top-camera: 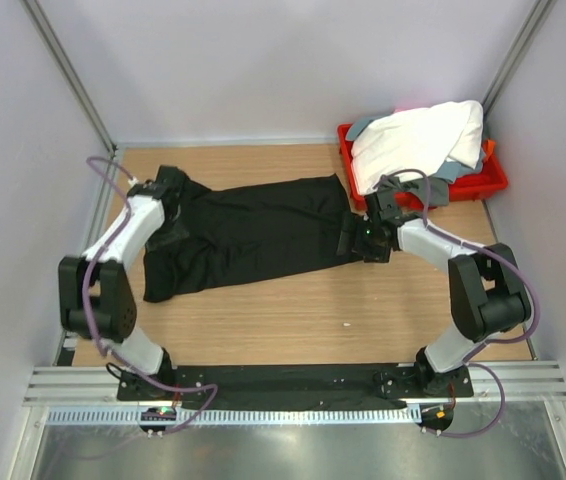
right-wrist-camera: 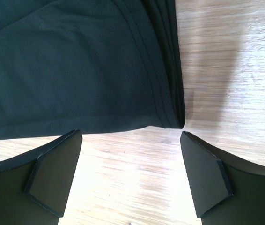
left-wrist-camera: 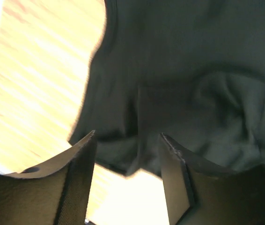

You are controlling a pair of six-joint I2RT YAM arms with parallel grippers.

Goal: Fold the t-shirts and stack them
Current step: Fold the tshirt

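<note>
- Your left tool [left-wrist-camera: 128, 136] hangs over the rumpled left end of the black t-shirt [top-camera: 253, 235], fingers apart, with creased cloth lying below the gap and nothing gripped
- Your right tool [right-wrist-camera: 131, 136] sits at the shirt's right end with fingers spread wide, the double-stitched hem corner just ahead of them and bare wood beneath
- The black t-shirt lies stretched lengthwise across the wood-grain worktop [top-camera: 293, 320]; it is matte and soft, smooth in the middle, bunched on the left
- The white t-shirt [top-camera: 418, 140] is heaped in the red plastic tray [top-camera: 490, 180] at the far right corner, with the grey t-shirt [top-camera: 450, 170] showing under it
</note>
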